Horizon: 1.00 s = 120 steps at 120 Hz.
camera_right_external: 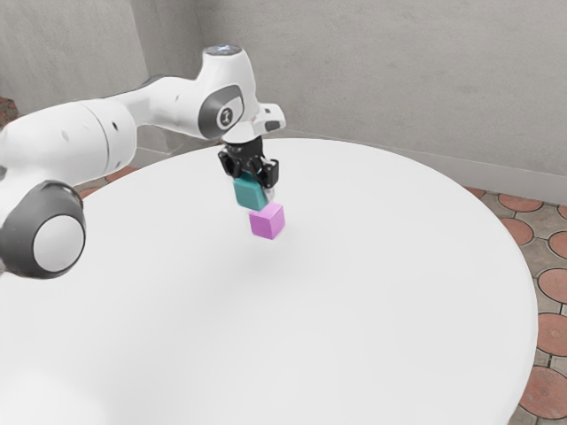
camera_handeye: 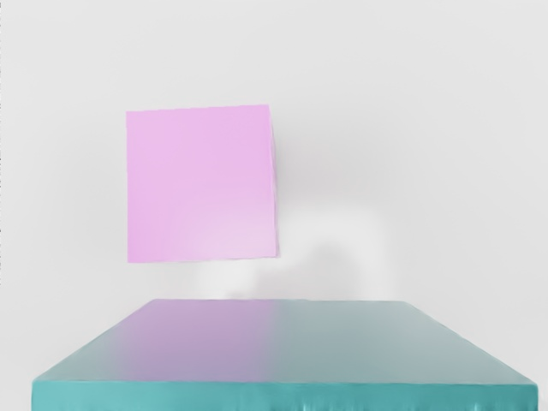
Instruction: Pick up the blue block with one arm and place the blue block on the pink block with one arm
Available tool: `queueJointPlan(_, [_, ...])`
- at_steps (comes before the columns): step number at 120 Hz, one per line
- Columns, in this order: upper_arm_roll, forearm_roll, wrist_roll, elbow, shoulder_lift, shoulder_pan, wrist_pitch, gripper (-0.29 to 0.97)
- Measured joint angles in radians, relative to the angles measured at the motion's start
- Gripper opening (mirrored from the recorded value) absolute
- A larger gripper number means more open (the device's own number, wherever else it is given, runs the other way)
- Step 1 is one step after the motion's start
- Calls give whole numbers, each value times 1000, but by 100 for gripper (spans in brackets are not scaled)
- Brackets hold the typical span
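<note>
Your claw (camera_right_external: 253, 181) is clenched on the blue block (camera_right_external: 247, 195), holding it clear of the white table (camera_right_external: 372, 292), just beside and above the pink block (camera_right_external: 267, 221). From the wrist, the pink block (camera_handeye: 201, 184) lies ahead of the blue block (camera_handeye: 282, 355), not squarely beneath it. Release here and the blue block would likely catch only an edge and tumble off. Descend off-centre and you may shove the pink block aside. Line up before lowering.
</note>
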Motion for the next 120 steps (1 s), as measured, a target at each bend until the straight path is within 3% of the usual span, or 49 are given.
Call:
queueJointPlan(32, [-21,1,16,165,156,53,-22,37])
queueJointPlan(86, [-20,-4,49,241,257,57,143,37])
queueJointPlan(120, [-18,-35,63,240,260,56,170,37])
